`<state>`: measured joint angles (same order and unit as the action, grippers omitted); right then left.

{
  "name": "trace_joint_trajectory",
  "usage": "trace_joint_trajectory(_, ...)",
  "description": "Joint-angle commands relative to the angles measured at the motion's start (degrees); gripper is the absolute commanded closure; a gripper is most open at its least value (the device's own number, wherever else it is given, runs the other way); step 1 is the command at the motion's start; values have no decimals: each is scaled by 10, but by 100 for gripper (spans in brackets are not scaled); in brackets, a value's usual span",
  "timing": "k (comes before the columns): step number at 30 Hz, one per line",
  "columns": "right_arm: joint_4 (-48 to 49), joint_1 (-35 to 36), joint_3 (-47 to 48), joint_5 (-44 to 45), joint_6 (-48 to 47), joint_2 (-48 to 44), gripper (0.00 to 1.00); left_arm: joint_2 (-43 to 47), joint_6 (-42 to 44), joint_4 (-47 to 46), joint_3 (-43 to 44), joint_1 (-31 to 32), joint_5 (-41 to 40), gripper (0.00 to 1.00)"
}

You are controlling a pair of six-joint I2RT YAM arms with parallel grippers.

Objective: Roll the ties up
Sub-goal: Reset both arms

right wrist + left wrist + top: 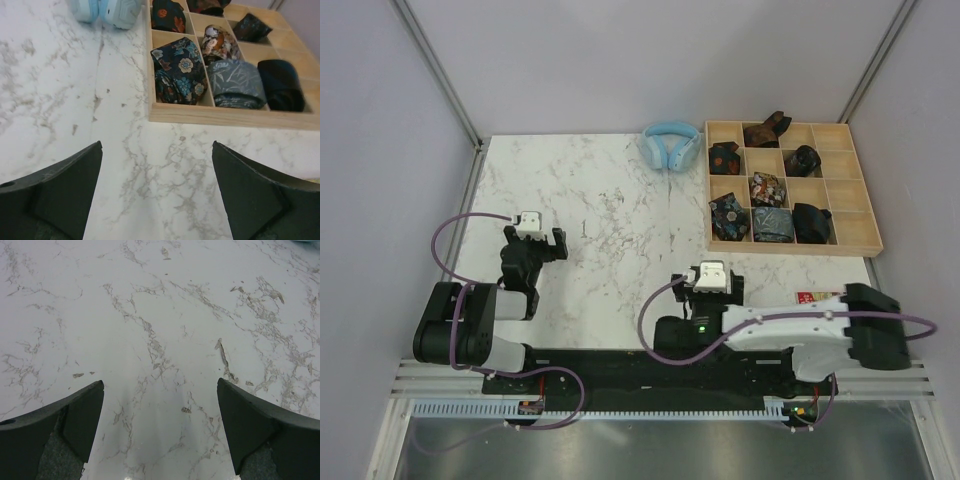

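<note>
1. Left gripper (160,390): jaws released and spread wide, nothing between them. It hovers over bare marble table (600,200) on the left side, well apart from the ties (767,188)

2. Right gripper (157,147): jaws released and spread wide, nothing grasped. It sits over the table near the front edge, facing the wooden compartment tray (790,250) but apart from it

3. Tie location: all visible ties are rolled and lie inside the tray at the far right of the table. The nearest row holds, from left to right, a floral blue tie (177,70), a grey patterned tie (235,82) and a black tie (281,85), each in its own compartment. Further rolled ties occupy compartments behind them

4. Light blue headphones (671,143) lie on the table just beside the tray's far left corner
</note>
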<state>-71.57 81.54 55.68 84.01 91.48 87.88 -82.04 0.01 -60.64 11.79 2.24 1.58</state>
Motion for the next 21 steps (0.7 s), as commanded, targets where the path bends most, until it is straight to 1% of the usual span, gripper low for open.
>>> trace_joint_trajectory(1,510,3,-132,-16,-502,-172,2,0,4,-40,10,0,-9,0)
trace_joint_trajectory(2,674,0,-182,-102,-659,-214,2,0,5,-40,11,-1,-9,0)
trace_joint_trajectory(3,851,-5,-242,-250,-751,-220,2,0,5,-40,10,0,-10,0)
trace_joint_trajectory(4,889,-6,-258,-256,-773,-225,2,0,5,-41,10,0,-10,0)
trace_joint_trajectory(5,915,-11,-268,-255,-765,-227,2,0,5,-40,10,0,-9,0)
trace_joint_trajectory(6,941,-35,-284,-258,-758,-229,2,0,4,-41,10,0,-9,0)
trace_joint_trajectory(8,997,-60,-304,-261,-817,-222,2,0,4,-40,10,0,-9,0)
trace_joint_trajectory(11,1003,-103,-297,-281,-865,-219,2,-1,5,-40,10,0,-10,0)
trace_joint_trajectory(12,1005,-137,-295,-291,-877,-220,2,0,5,-40,10,0,-10,0)
trace_joint_trajectory(14,1015,-178,-301,-307,-904,-229,2,0,5,-40,10,0,-9,0)
trace_joint_trajectory(15,1027,-229,-314,-314,-908,-234,2,-1,4,-40,10,0,-9,0)
trace_joint_trajectory(17,1037,-287,-343,-357,-910,-256,2,0,4,-41,10,0,-10,0)
trace_joint_trajectory(18,1051,-348,-355,-377,-910,-263,2,0,5,-41,10,0,-9,0)
trace_joint_trajectory(19,1058,-379,-367,-394,-910,-275,2,0,5,-40,10,0,-10,0)
trace_joint_trajectory(20,1086,-443,-393,-428,-898,-280,2,0,5,-42,10,0,-9,0)
trace_joint_trajectory(21,1081,-474,-397,-437,-881,-288,2,0,5,-40,11,0,-10,0)
